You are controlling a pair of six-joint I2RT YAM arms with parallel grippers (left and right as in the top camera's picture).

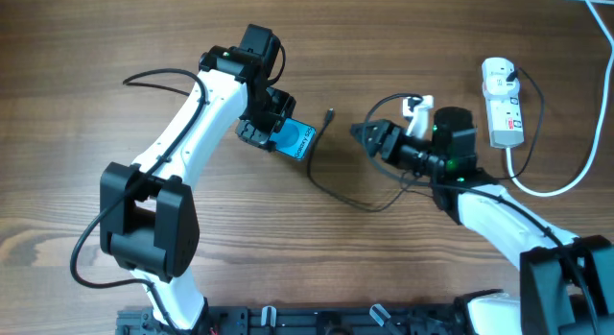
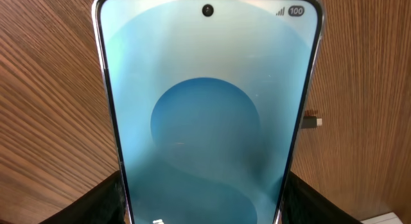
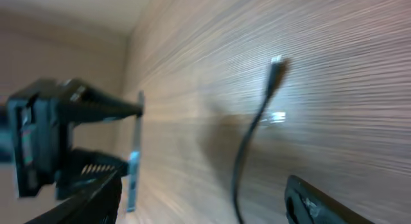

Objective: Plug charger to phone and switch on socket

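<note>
My left gripper (image 1: 271, 127) is shut on the phone (image 1: 296, 139), whose turquoise screen fills the left wrist view (image 2: 205, 115), with a dark finger on each long side. The charger is a thin black cable (image 1: 338, 194) lying on the table. Its small connector tip (image 1: 331, 112) lies just right of the phone's free end and also shows in the left wrist view (image 2: 313, 121). My right gripper (image 1: 365, 133) is open and empty, right of the tip, pointing at the phone. In the right wrist view the cable (image 3: 247, 144) runs between my open fingers (image 3: 205, 211). The white socket (image 1: 502, 103) lies at the far right.
A thicker white cable (image 1: 576, 177) curves along the right side of the wooden table past the socket. The charger cable loops in front of the right arm and up to the socket. The right wrist view is blurred and shows the phone's edge (image 3: 133, 166).
</note>
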